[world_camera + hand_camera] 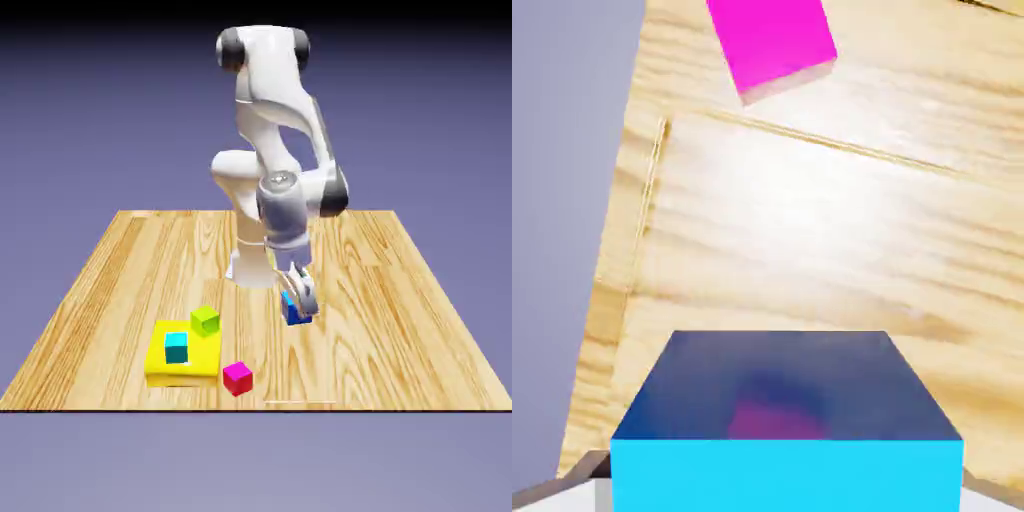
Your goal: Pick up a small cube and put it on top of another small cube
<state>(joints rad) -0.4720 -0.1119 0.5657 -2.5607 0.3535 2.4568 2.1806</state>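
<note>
Wooden table (340,360), small blue cube (787,475) with bright cyan face, fingers (590,492) closed on its sides

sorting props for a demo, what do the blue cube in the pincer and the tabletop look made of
Blue cube: looks like glossy plastic, maybe painted metal; its dark side mirrors a faint pinkish patch.
Tabletop: looks like wood, or a wood print, with a satin or varnished finish; streaky grain lines and a bright, soft glare show on it.

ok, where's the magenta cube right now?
Exterior view: near the table's front edge, left of middle, the magenta cube sits just right of the yellow block.
</note>
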